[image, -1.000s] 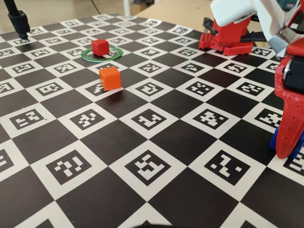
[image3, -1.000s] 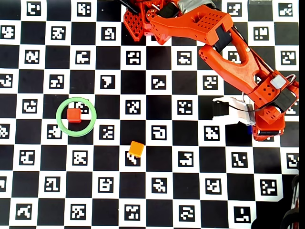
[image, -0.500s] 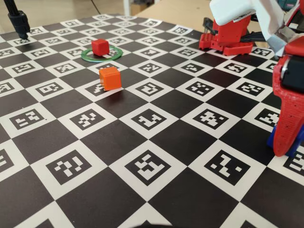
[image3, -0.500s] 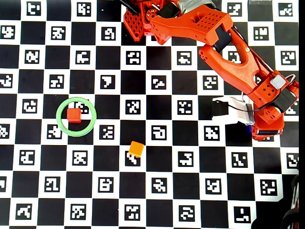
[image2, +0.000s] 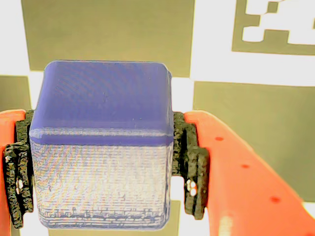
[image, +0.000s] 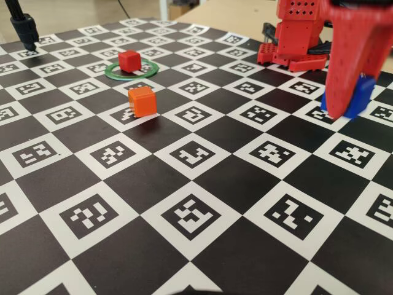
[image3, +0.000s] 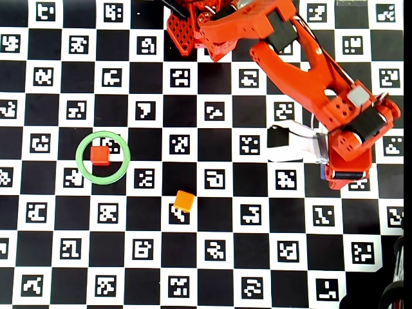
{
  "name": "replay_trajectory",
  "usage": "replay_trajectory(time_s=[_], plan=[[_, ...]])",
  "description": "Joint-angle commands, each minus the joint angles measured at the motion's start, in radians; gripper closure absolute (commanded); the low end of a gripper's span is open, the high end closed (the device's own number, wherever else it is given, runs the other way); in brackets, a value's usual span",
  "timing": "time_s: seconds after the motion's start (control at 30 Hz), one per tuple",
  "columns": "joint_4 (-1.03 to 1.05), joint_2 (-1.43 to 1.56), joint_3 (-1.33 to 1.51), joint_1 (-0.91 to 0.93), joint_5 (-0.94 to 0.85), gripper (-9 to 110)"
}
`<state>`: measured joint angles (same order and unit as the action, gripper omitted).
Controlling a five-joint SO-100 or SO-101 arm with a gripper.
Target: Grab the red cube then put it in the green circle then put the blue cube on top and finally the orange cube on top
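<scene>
Blue cube (image2: 101, 142) sits squeezed tight between the jaws, lifted off the counter (image: 184, 184), far from the green circle (image3: 103, 157).

a flat board printed as a black-and-white checkerboard (image3: 212, 212), each white square carrying a small black coded marker, covers the table. directly on it lie a thin flat green ring (image3: 103, 157) (image: 131, 70), with a small deep-red cube (image3: 100, 154) (image: 129, 59) resting inside its hollow, and a small bright-orange cube (image3: 184, 201) (image: 142, 101) nearby, apart from the ring. the red arm's perforated base (image3: 187, 29) (image: 288, 52) stands at the board's far edge in the fixed view.
</scene>
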<state>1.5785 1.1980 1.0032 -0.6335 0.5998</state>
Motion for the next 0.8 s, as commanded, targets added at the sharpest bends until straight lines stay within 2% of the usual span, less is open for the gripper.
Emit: replay_trajectory(time_s=[0.0,0.3,0.57,0.77], plan=[[0.080,0.202,-0.014,0.034,-0.077,100],[0.242,0.339,0.046,0.249,-0.261,100],[0.249,0.492,0.160,0.540,-0.472,100],[0.249,0.495,0.212,0.749,-0.667,100]])
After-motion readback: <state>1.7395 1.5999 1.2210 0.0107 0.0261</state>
